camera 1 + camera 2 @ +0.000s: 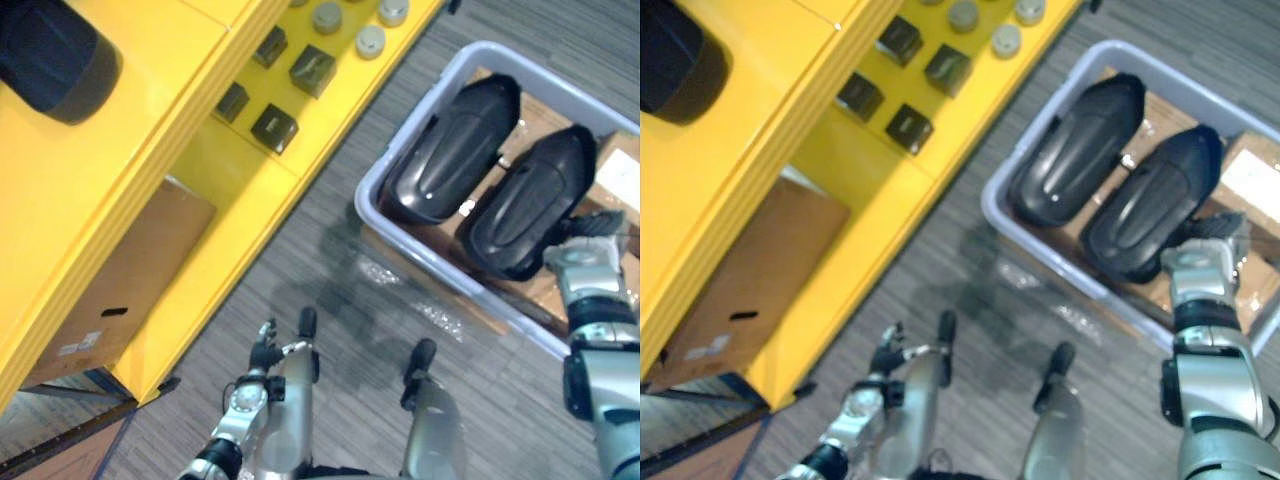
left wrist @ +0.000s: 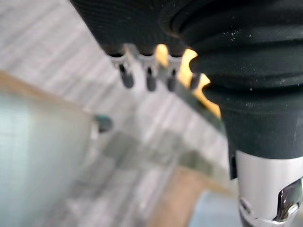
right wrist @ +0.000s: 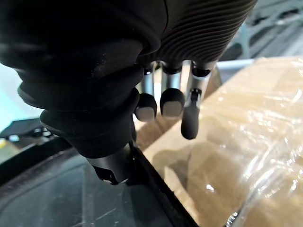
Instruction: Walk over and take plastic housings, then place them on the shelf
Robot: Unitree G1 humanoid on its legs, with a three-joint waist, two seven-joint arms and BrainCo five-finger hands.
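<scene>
While we stand between the two, the yellow shelf [image 1: 200, 110] runs along our left and the grey bin [image 1: 415, 115] sits on the floor to our front right. The bin holds two black housings side by side on film-wrapped boxes [image 3: 246, 123], and one like them already lies on the shelf. Their long axes are parallel, slanting away from us toward the far right. The farther housing [image 1: 455, 150] lies against the bin's shelf-side wall, while the nearer housing [image 1: 530, 205] is the one within reach. Our right hand [image 1: 592, 230] is much the closer of the two, hanging just beside that housing's right flank near its near end. Its wrist is above the housing's edge, and its fingers [image 3: 171, 101] and thumb have closed on that edge (we cannot tell whether they touch the film). We judge that the hand need not shift left, across the long axis, to get a hold. Our left hand [image 1: 265, 355] hangs low by our side, fingers relaxed and empty.
</scene>
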